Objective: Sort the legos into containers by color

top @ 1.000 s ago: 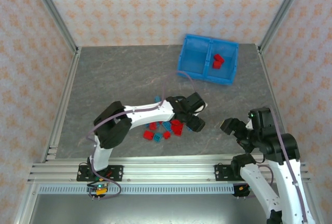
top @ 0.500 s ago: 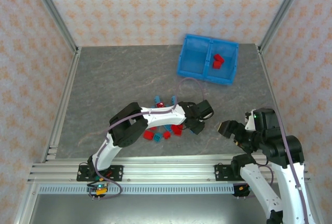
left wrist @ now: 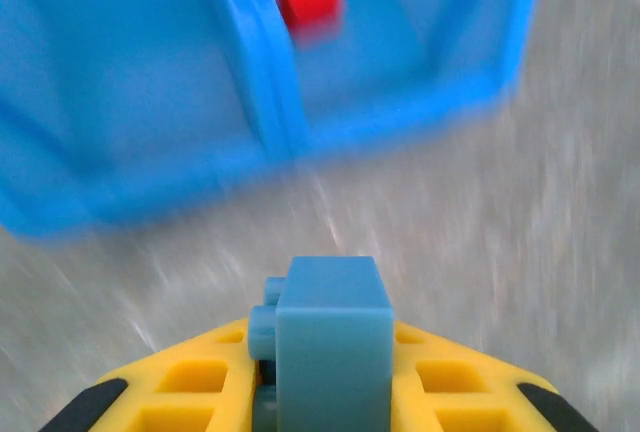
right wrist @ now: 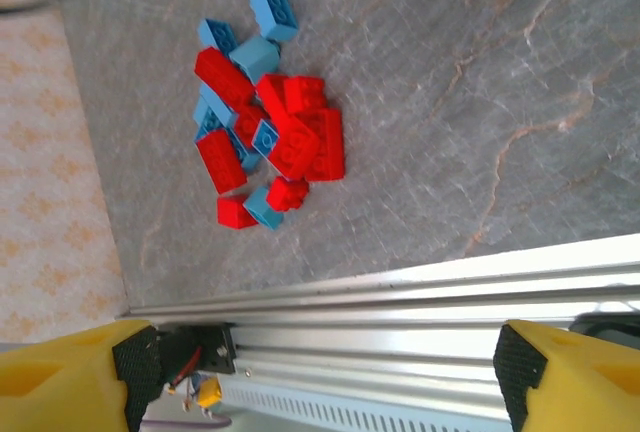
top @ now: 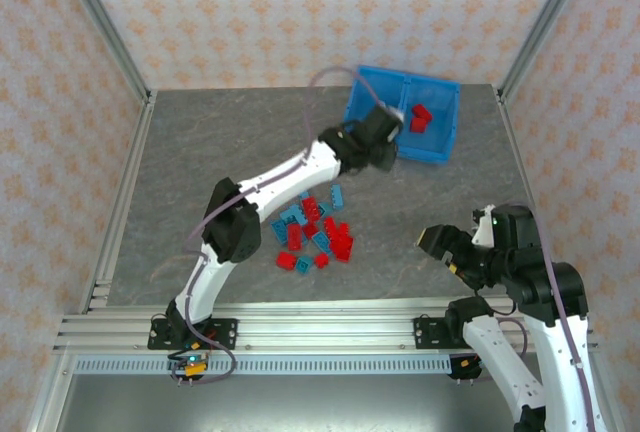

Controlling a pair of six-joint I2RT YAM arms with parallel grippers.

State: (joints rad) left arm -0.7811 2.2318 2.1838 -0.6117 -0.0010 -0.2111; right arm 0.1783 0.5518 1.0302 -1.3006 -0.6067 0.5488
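Swung away from the pile since the frame half a second earlier, your left arm (top: pixel 300 167) now reaches across the grey marbled counter (top: pixel 200 152) to the near wall of the translucent blue two-compartment plastic bin (top: pixel 430 80). Left jaws: closed on one light blue studded plastic brick (left wrist: pixel 333 337), carried above the counter just short of the bin, roughly in line with the middle divider (left wrist: pixel 262 62). Red bricks (top: pixel 420 117) lie in the right compartment, so the left compartment (left wrist: pixel 110 72) is the evident target for blue. Motion blur in the wrist view hides the height over the rim. Remaining pile of red and light blue bricks (top: pixel 315 235): loose on the counter, well apart from the bin, no longer covered by the arm. Right arm (top: pixel 520 272): jaws wide, holding nothing, near its own base and apart from the pile. Judgement: pick complete, transport nearly done. You should shift left of the divider before release, since a drop on it could fall among the reds.
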